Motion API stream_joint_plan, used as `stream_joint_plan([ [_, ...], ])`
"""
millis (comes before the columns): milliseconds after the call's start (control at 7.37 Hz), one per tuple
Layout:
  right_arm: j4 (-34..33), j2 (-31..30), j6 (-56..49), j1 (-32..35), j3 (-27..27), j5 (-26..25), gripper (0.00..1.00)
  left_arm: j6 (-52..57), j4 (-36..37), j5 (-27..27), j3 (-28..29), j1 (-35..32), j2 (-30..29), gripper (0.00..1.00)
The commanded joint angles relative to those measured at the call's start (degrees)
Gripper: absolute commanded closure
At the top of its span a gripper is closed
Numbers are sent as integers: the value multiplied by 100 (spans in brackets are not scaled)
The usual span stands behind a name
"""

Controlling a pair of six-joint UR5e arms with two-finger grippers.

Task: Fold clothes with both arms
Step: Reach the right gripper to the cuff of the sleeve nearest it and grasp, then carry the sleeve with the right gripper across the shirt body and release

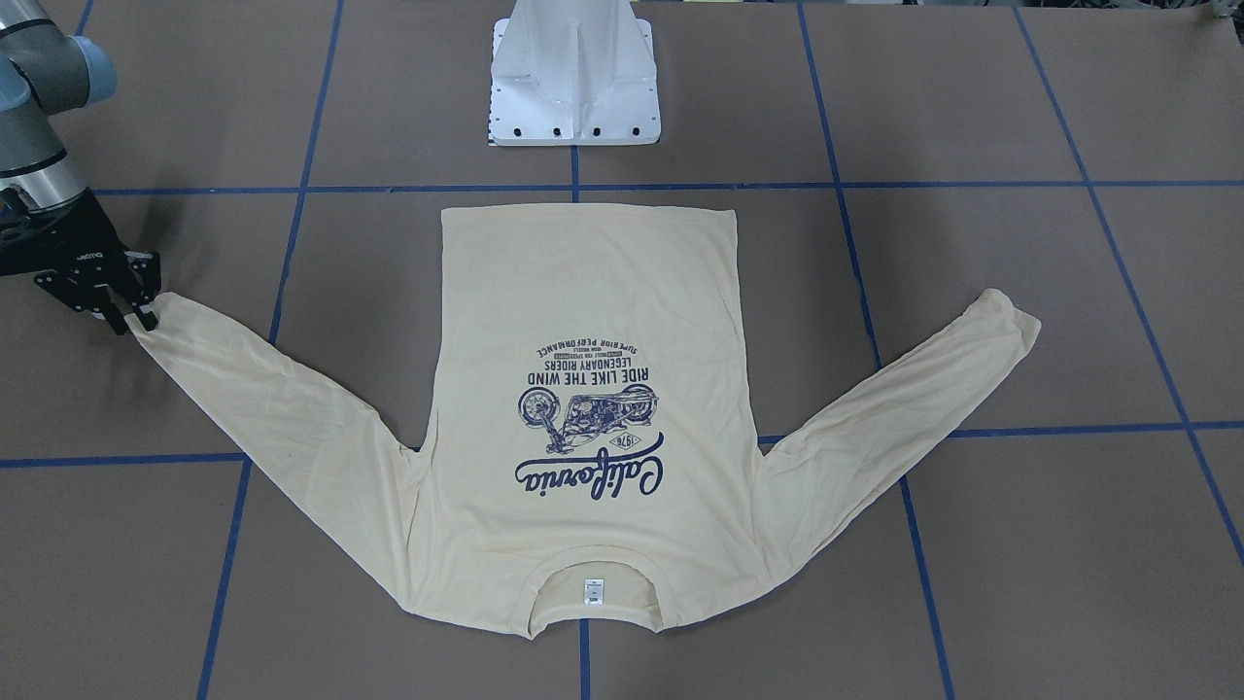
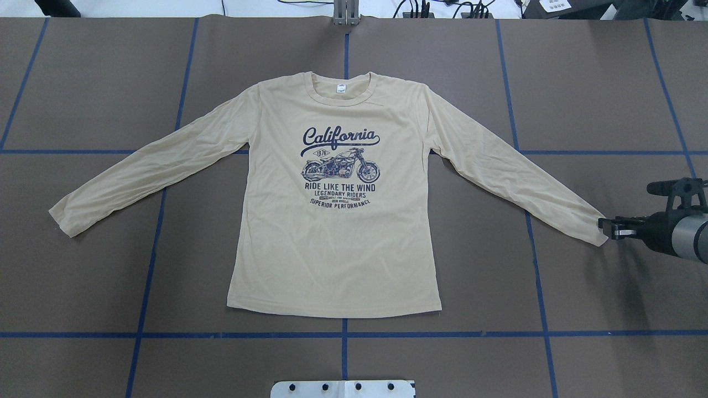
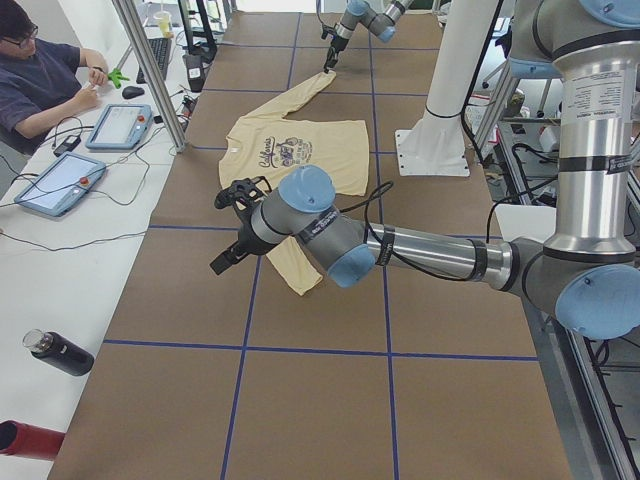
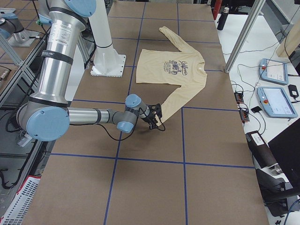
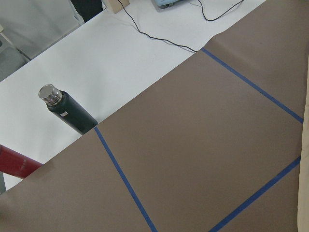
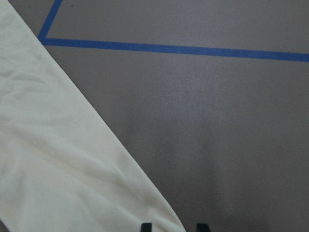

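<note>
Shirt (image 2: pixel 337 249) lies flat on the table (image 2: pixel 99 83), print up, at the centre of the overhead view. Collar points toward the top edge, hem toward the bottom. Both sleeves (image 2: pixel 166 160) are spread outward and down. No fold made yet, as far as shows.

Cuff (image 2: pixel 594 231) at the right of the overhead view has the right tool (image 2: pixel 608 228) at it, low over the table. In the right wrist view its two fingertips (image 6: pixel 146 228) stand apart at the bottom edge, with the cuff corner between them and the cloth not pinched.

Left tool (image 3: pixel 220 262) shows only in the side view, hanging above the table near the other cuff (image 2: pixel 63 218). Apart or together: cannot tell.

Judged step: the first grasp, taking one sleeve end. The next move calls for the right tool to close on the thin knit, catching both layers without scraping the table. The left tool need not come down to its own cuff before any lift. Sleeves then likely go inward across the body.
</note>
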Motion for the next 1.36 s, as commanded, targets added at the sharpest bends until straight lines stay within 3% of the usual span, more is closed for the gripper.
stream_joint_plan([
  [0, 17, -30, -40, 13, -3, 4, 100, 3, -70, 0, 11, 0, 40, 0],
  [543, -201, 13, -58, 598, 820, 179, 100, 3, -203, 0, -7, 0, 216, 0],
  [814, -2177, 817, -32, 1180, 1890, 768, 100, 3, -203, 0, -7, 0, 216, 0],
  [950, -3180, 1753, 38, 1190, 2000, 700, 100, 3, -194, -9, -7, 0, 216, 0],
  [1221, -5559, 3957, 222, 920, 1695, 375, 100, -23, -203, -9, -7, 9, 207, 0],
])
